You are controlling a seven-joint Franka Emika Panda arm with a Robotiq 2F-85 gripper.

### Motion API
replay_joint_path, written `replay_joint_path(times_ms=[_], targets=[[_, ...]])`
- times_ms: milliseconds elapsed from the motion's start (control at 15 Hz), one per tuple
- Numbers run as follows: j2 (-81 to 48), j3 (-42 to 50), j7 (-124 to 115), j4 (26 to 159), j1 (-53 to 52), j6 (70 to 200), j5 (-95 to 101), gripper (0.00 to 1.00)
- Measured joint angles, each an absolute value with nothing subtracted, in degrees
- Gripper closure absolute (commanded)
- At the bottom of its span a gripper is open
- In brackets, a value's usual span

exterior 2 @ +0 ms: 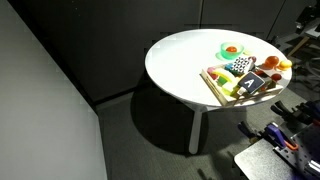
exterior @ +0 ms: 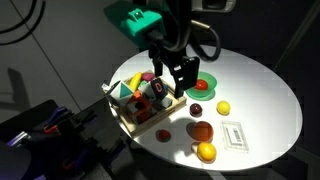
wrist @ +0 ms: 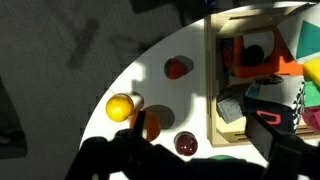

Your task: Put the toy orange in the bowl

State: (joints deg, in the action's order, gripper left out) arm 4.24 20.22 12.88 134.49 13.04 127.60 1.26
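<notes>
The toy orange (exterior: 201,130) is a deep-orange ball on the white table, in front of the wooden tray's corner. In the wrist view the toy orange (wrist: 150,123) is partly behind my left finger. The green bowl (exterior: 214,82) stands further back, and something small and red-orange lies in it. Only a green sliver of the bowl (wrist: 222,158) shows at the bottom of the wrist view. It also shows in an exterior view (exterior 2: 222,46). My gripper (exterior: 177,84) hangs open and empty above the table between the tray and the bowl, apart from the orange. In the wrist view my gripper (wrist: 200,165) shows as two dark fingers.
The wooden tray (exterior: 128,118) of mixed toys is beside the gripper. A yellower ball (exterior: 206,152), a dark red ball (exterior: 196,109), a yellow lemon (exterior: 223,107) and a white card (exterior: 233,133) lie around the orange. A red toy (wrist: 178,68) lies by the tray.
</notes>
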Motion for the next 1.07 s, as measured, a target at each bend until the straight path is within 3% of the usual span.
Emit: replay_joint_path(times_ms=[1067], targets=[[-12.12,16.65,14.22,123.03,14.66,134.00,-7.83,0.00]])
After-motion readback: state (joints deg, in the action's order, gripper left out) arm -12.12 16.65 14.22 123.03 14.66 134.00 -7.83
